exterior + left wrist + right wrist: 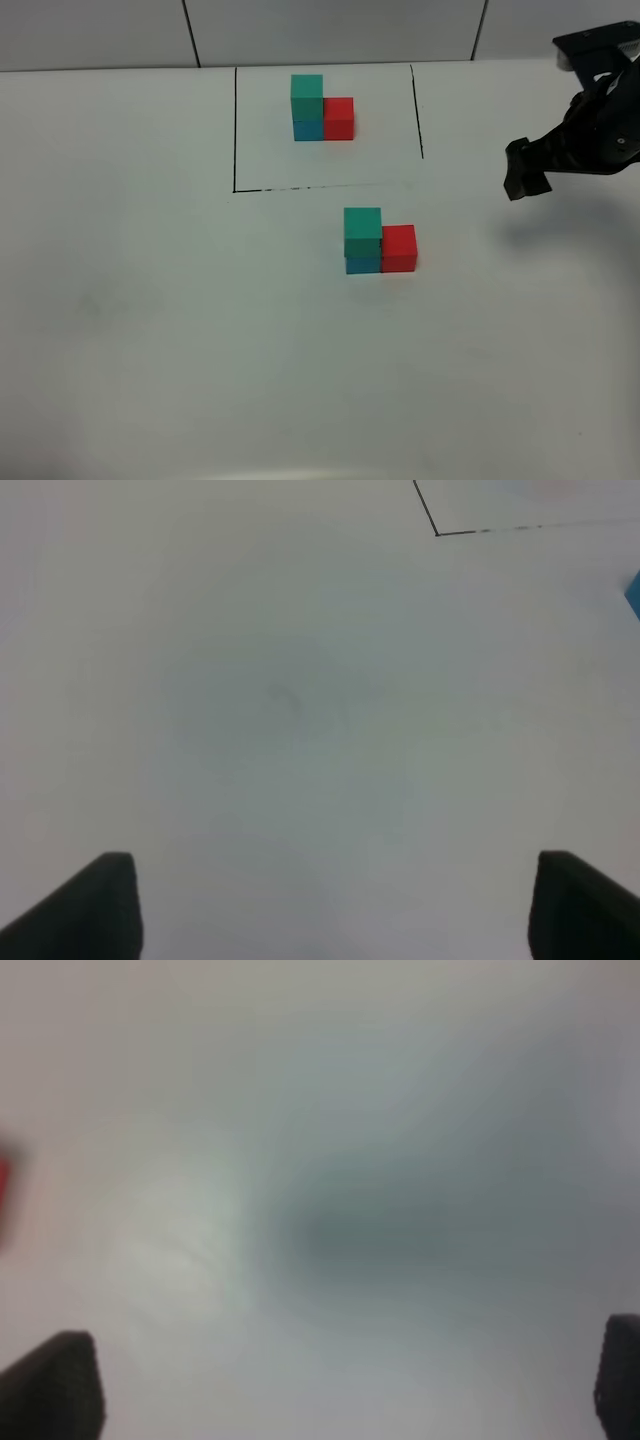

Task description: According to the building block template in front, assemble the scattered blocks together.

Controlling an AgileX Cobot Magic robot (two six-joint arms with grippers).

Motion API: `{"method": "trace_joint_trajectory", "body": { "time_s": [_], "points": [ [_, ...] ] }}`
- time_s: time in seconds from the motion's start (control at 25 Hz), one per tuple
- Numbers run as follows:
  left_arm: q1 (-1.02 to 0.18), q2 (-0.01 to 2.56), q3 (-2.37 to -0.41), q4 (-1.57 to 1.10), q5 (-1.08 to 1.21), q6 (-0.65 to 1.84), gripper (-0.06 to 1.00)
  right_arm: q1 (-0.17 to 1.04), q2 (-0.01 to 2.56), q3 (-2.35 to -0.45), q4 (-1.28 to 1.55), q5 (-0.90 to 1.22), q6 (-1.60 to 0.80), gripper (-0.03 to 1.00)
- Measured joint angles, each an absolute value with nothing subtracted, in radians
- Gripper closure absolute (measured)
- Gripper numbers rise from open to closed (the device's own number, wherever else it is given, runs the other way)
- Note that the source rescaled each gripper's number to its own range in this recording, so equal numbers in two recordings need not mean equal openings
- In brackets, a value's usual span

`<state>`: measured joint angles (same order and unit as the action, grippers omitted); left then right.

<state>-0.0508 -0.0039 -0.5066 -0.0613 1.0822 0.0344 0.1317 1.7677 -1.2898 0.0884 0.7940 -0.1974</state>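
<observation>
Scattered blocks (pixel 379 242) stacked just outside black frame line (pixel 325 186), unobstructed; both pincers (pixel 330 905) (pixel 330 1380) spread, empty.

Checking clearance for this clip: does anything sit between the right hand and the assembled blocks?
Nothing visible does. The right hand hangs open, off to the right, with only bare white table between it and the assembled blocks. The template sits farther back inside the black lines, out of that path.

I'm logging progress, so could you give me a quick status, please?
Both grippers open and empty: left, right. Scattered blocks stacked green on blue, red alongside, matching the template. Nothing in the way.
</observation>
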Motion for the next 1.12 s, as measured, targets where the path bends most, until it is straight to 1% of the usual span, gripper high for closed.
{"method": "trace_joint_trajectory", "body": {
  "time_s": [0.24, 0.48, 0.68, 0.8, 1.12],
  "points": [
    [-0.051, -0.004, -0.507, -0.061, 1.082, 0.034, 0.18, 0.065, 1.694, -1.347, 0.088, 0.772, -0.21, -0.03],
    [-0.051, -0.004, -0.507, -0.061, 1.082, 0.034, 0.18, 0.004, 1.479, -1.281, 0.087, 0.735, -0.216, -0.03],
    [-0.051, -0.004, -0.507, -0.061, 1.082, 0.034, 0.18, -0.015, 1.287, -1.253, 0.087, 0.726, -0.216, -0.03],
    [-0.051, -0.004, -0.507, -0.061, 1.082, 0.034, 0.18, -0.015, 1.188, -1.203, 0.087, 0.727, -0.216, -0.03],
    [-0.051, -0.004, -0.507, -0.061, 1.082, 0.034, 0.18, -0.015, 0.91, -0.985, 0.087, 0.708, -0.216, -0.03]
  ]
}}
